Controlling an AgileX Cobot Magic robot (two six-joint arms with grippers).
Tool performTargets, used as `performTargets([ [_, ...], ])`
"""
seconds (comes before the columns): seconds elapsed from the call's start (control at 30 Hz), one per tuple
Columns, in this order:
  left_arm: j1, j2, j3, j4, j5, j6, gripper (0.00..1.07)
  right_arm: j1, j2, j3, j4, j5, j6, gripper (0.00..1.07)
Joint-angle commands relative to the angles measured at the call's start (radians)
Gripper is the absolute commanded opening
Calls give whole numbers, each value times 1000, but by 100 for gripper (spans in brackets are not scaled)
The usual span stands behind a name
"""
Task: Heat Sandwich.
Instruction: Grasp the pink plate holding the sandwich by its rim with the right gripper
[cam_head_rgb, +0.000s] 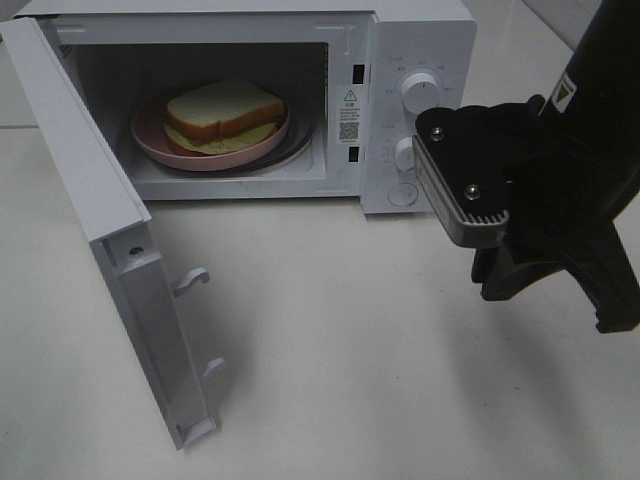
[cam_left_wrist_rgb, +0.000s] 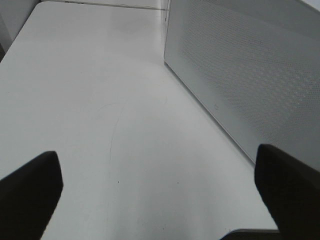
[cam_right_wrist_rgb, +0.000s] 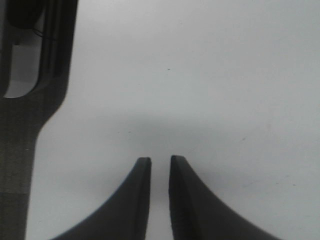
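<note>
A big flat white table (cam_head_rgb: 330, 330) holds a boxy white microwave oven (cam_head_rgb: 420, 40) with its white door (cam_head_rgb: 90, 170) swung wide open. The black right gripper (cam_right_wrist_rgb: 159, 162) hangs over the table, its fingers a tiny bit apart, holding nothing. The black left gripper (cam_left_wrist_rgb: 156, 152) is spread wide beside the oven's side. Inside the oven sits a round pink plate (cam_head_rgb: 150, 140), and on it lies the small yellowish bread sandwich (cam_head_rgb: 225, 108)
</note>
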Motion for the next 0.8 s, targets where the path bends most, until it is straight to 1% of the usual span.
performTargets([
  [0.03, 2, -5, 2, -8, -13, 0, 99, -2, -2, -3, -42, -107, -29, 30],
  [0.07, 2, -5, 2, -8, -13, 0, 99, -2, -2, -3, -42, -107, -29, 30],
  [0.17, 2, -5, 2, -8, -13, 0, 99, -2, -2, -3, -60, -175, -10, 44],
  [0.2, 2, -5, 2, -8, -13, 0, 99, -2, -2, -3, -60, -218, 9, 54],
  [0.23, 2, -5, 2, -8, -13, 0, 99, -2, -2, -3, -60, -218, 9, 54],
  [0.33, 2, -5, 2, -8, -13, 0, 99, -2, -2, -3, -65, -251, 29, 72],
  [0.37, 2, -5, 2, -8, -13, 0, 99, -2, -2, -3, -90, -256, 71, 84],
  [0.4, 2, -5, 2, -8, -13, 0, 99, -2, -2, -3, -102, -258, 90, 88],
  [0.43, 2, -5, 2, -8, -13, 0, 99, -2, -2, -3, -102, -258, 90, 88],
  [0.47, 2, -5, 2, -8, -13, 0, 99, -2, -2, -3, -113, -258, 106, 92],
  [0.53, 2, -5, 2, -8, -13, 0, 99, -2, -2, -3, -123, -268, 114, 96],
  [0.73, 2, -5, 2, -8, -13, 0, 99, 8, 1, -3, -147, -284, 99, 95],
  [0.8, 2, -5, 2, -8, -13, 0, 99, 21, 6, -3, -190, -291, 90, 94],
])
